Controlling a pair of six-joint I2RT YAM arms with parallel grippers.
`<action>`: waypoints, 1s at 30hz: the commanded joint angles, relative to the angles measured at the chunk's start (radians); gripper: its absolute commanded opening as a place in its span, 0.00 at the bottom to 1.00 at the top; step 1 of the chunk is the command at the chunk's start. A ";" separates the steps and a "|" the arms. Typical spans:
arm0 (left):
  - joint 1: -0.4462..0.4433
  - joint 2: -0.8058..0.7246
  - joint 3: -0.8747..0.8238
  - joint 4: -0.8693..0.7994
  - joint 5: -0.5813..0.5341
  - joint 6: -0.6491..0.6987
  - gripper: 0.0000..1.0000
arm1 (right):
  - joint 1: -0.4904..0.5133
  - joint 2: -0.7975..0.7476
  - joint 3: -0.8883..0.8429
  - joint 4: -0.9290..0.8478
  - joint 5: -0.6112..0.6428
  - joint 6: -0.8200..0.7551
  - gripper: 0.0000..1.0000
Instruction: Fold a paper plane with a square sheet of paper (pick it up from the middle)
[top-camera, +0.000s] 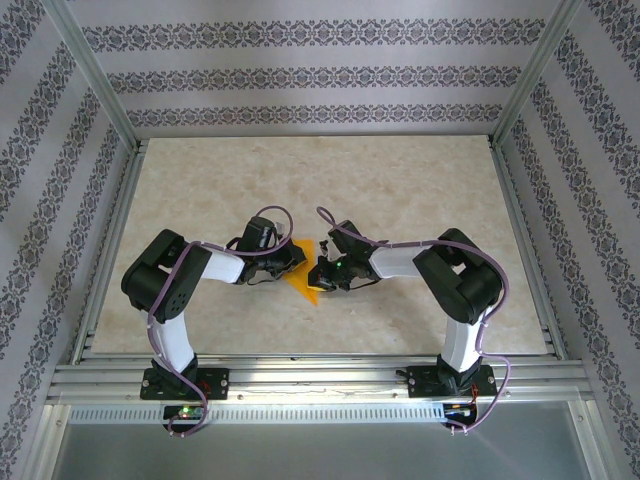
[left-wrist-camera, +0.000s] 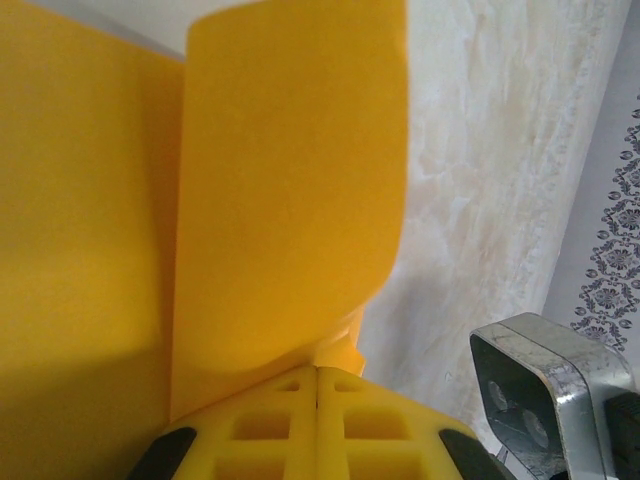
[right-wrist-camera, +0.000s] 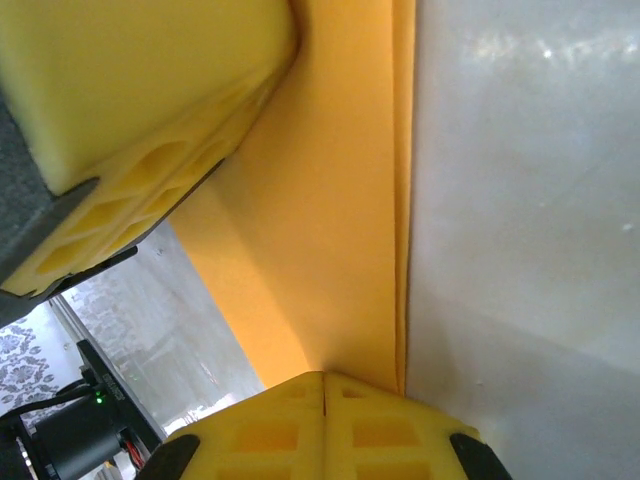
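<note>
The sheet of paper (top-camera: 301, 284) sits near the middle of the bench (top-camera: 400, 190), between the two arms, and from above it shows as a small orange wedge pointing toward the near edge. It is no longer flat. In the left wrist view the sheet of paper (left-wrist-camera: 280, 200) rises from the fingertips as two overlapping layers, a front flap with a rounded corner curling over a wider panel behind it. In the right wrist view the sheet of paper (right-wrist-camera: 330, 250) runs up from the fingertips as a smooth band, with a thin doubled edge along its right side where one layer lies on another. The left pincer (left-wrist-camera: 317, 378) is fully closed, its yellow pads pressed together on the lower end of the front flap. The right pincer (right-wrist-camera: 323, 382) is closed in the same way, with the orange band nipped between its pads. From above, the left pincer (top-camera: 291, 262) and the right pincer (top-camera: 321, 272) face each other just beside one another over the paper. One of the left pincer's yellow fingers (right-wrist-camera: 130, 90) shows large at the upper left of the right wrist view, lying against the paper. A silver camera housing (left-wrist-camera: 545, 395) sits low and right in the left wrist view, over pale marbled bench (left-wrist-camera: 480, 200). Patterned walls (top-camera: 300, 75) surround the bench.
</note>
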 joint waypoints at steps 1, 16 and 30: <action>-0.014 0.016 -0.032 -0.062 -0.042 0.003 0.01 | 0.013 0.011 -0.033 -0.045 0.021 -0.030 0.04; -0.016 -0.145 -0.005 -0.148 -0.024 0.076 0.18 | 0.005 0.024 -0.002 -0.235 0.090 -0.203 0.00; -0.074 -0.171 -0.054 -0.206 -0.031 0.082 0.00 | -0.006 0.037 0.061 -0.331 0.095 -0.253 0.01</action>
